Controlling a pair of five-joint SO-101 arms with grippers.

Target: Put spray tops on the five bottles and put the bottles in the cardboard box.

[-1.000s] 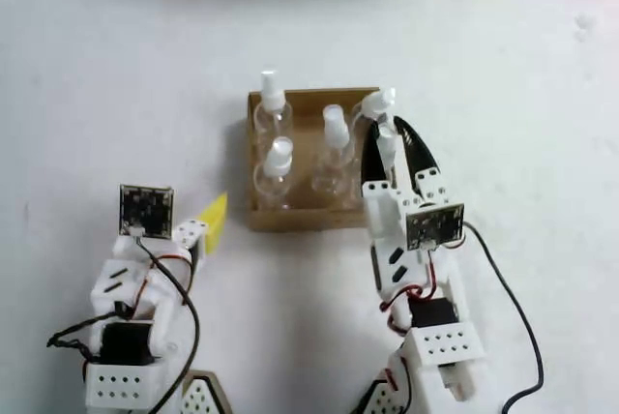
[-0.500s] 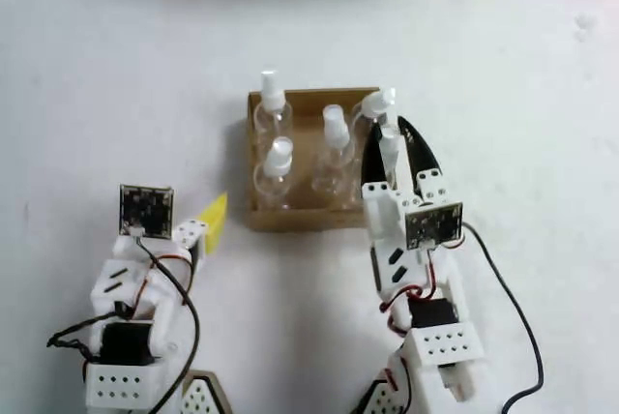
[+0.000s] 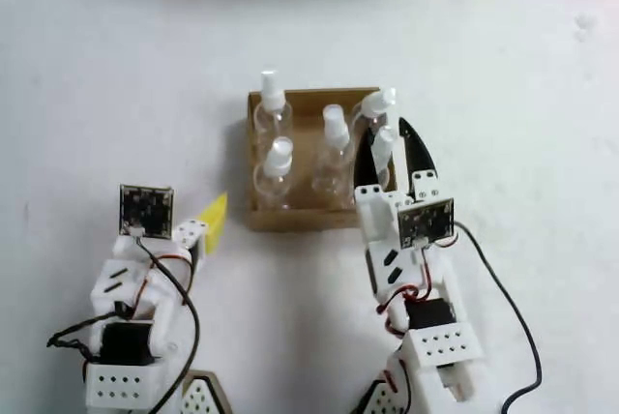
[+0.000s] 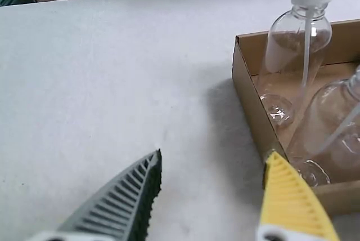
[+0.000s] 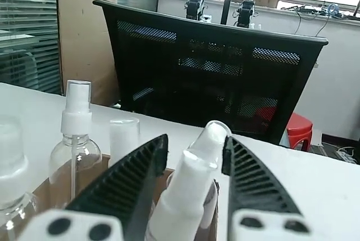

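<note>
Right gripper [image 3: 386, 133] astride the last bottle [image 5: 194, 168] at the cardboard box's [image 3: 300, 219] 3 o'clock side; left gripper [image 4: 214, 153] off to the box's 8 o'clock.

From the high view I count five bottles standing inside the box, all with spray tops on: one at 11 o'clock [image 3: 272, 109], one at 7 o'clock [image 3: 277, 172], one in the middle [image 3: 335, 143], one at 1 o'clock [image 3: 379, 106], and the one between my right arm's black fingers [image 3: 364, 158]. Those fingers stand apart on either side of its spray top; on the right wrist view one looks close against it, the other just clear. My left gripper is spread wide with nothing between its grey and yellow fingers, low over the white table [image 3: 116, 75] just beside the box wall.
</note>
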